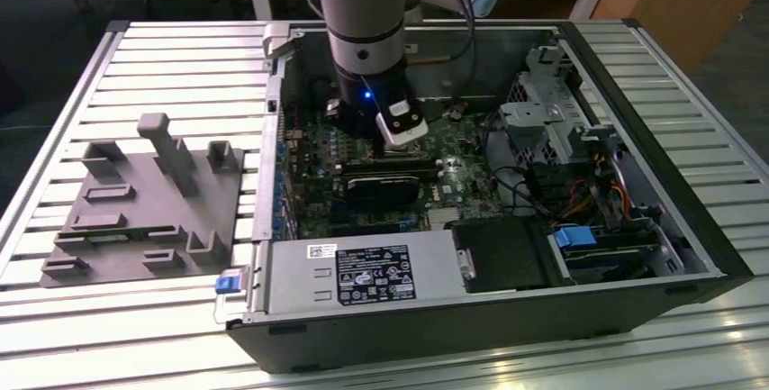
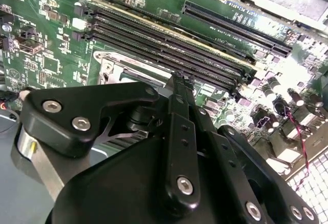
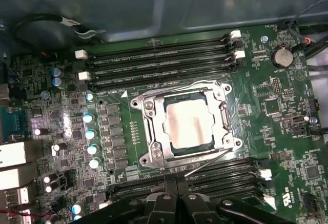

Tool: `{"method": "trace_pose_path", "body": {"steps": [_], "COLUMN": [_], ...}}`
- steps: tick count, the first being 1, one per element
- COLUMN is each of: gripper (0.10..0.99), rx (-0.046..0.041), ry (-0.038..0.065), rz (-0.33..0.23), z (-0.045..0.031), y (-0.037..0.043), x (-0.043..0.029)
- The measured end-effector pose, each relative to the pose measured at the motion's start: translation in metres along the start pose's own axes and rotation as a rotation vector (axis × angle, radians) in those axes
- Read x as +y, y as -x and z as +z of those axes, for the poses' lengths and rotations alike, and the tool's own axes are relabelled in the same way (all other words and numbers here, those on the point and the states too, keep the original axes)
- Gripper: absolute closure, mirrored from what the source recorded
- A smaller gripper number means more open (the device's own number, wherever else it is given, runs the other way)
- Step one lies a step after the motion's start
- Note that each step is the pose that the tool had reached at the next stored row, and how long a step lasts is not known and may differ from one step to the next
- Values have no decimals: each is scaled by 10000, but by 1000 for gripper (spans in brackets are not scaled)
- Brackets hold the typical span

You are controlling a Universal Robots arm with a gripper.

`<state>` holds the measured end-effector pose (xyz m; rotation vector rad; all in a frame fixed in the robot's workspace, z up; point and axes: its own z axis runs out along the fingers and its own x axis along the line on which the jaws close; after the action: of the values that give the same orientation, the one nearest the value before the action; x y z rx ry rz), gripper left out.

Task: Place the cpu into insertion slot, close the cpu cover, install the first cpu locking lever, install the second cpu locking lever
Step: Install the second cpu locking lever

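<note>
Hovering claw (image 3: 177, 203) beside insertion slot (image 3: 185, 125); cpu (image 3: 188, 125) seated, cpu cover (image 3: 154, 126) closed; claw closed and empty.

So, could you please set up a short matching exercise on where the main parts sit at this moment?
Things:
1. cpu
2. cpu cover
3. gripper
4. grey fixture block

Places:
A. outside the case, on the slatted table
B. above the long memory slots beside the socket
C. seated in the insertion slot
D. framing the chip

Pairs: 1-C, 2-D, 3-B, 4-A
</note>
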<state>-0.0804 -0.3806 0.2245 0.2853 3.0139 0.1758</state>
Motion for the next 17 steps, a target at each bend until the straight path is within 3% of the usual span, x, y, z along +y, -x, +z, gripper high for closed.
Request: {"method": "trace_pose_path", "body": {"steps": [13, 17], "gripper": [984, 984], "rx": [179, 237], "ry": [974, 1290], "rz": [119, 157], "z": [53, 73], "y": [19, 17], "x": [-224, -253]}}
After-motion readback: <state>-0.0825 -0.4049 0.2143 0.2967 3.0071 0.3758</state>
